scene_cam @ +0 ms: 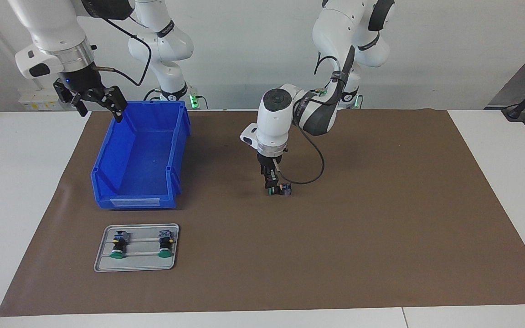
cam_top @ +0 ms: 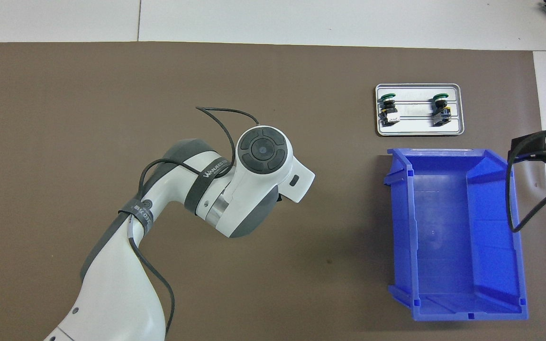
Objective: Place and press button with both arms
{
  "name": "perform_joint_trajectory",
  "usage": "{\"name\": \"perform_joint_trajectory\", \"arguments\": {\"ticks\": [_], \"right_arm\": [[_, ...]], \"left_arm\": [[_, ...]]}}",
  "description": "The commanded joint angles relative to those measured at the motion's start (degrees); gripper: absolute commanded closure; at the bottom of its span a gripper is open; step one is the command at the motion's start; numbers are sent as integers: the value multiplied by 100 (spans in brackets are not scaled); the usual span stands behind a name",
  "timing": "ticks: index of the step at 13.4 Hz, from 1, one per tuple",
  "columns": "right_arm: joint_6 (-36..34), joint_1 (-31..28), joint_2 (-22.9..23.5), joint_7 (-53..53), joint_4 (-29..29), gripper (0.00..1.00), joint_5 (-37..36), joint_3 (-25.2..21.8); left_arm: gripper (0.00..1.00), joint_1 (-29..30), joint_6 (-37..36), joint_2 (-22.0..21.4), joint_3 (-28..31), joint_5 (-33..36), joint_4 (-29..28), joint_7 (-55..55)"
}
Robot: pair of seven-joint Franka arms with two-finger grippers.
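- Left tool (scene_cam: 272, 187) stood low over the brown mat (scene_cam: 381, 218) mid-desk, fingers part open above the button (scene_cam: 283, 189), which lay on its side on the mat.
- Right tool (scene_cam: 93, 101) hung with fingers spread wide over the rim of the blue bin (scene_cam: 140, 157), at the right arm's end; this arm waited.
- Grey tray (scene_cam: 137, 248), farther from the robots than the bin, carried two more buttons (scene_cam: 119, 245).

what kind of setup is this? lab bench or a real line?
Likely a robotics lab bench: two arms at a white table with a brown mat, a blue bin, and a small metal tray of pushbuttons. No production line shows.
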Motion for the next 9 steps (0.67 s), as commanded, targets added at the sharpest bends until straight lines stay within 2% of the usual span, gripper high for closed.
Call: {"name": "perform_joint_trajectory", "arguments": {"ticks": [1, 3, 9], "right_arm": [[-93, -125, 116, -50, 95, 0, 195, -18], [-279, -240, 302, -199, 360, 0, 265, -18], [-103, -82, 206, -147, 159, 0, 283, -27]], "left_arm": [[40, -112, 23, 81, 102, 164, -1, -99], [40, -112, 356, 72, 111, 164, -273, -99], [39, -103, 691, 72, 128, 172, -572, -99]]}}
